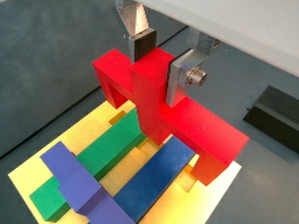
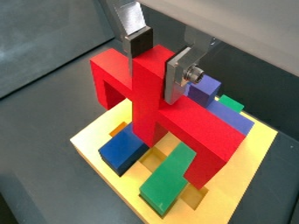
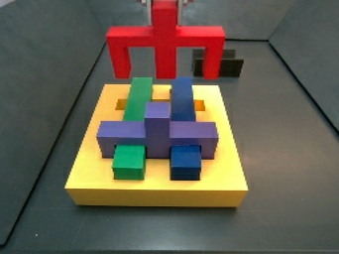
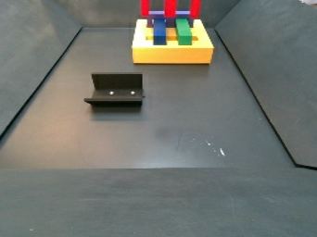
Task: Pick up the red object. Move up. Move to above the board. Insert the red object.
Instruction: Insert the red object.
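the hand (image 1: pixel 158 59) points down, its two flat silver fingers (image 2: pixel 177 75) with dark pads closed on the upright post of the red object (image 2: pixel 158 109), holding it aloft.

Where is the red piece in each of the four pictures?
Wrist view: the red object fills the middle, held in the gripper jaws.
Wrist view: the red object is central again.
Side view: top middle, behind the board.
Side view: top edge, partly cut off.
Shared landmark: the yellow board.
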Available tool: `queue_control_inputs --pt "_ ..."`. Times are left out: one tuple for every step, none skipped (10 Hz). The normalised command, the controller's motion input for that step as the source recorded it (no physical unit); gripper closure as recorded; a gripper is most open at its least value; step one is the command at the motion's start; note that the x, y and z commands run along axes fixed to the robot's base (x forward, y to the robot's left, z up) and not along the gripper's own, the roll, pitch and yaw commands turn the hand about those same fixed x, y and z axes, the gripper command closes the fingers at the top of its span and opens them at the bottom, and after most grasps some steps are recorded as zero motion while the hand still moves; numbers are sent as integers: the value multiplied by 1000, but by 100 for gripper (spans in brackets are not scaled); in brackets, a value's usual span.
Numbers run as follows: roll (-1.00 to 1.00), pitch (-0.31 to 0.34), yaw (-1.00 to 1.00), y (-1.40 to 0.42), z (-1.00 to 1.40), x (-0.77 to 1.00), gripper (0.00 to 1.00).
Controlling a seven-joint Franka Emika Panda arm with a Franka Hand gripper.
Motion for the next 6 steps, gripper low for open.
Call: queue_control_inputs --pt "-16 0 0 0 -206 0 100" --pt "-80 -41 0 0 -171 0 100" --pt "-87 -74 0 17 -191 -109 100" --pt "-133 -109 9 0 -226 -143 100" --pt "-213 -127 26 0 -197 -57 100" --pt "-227 -147 29 0 -226 -40 100"
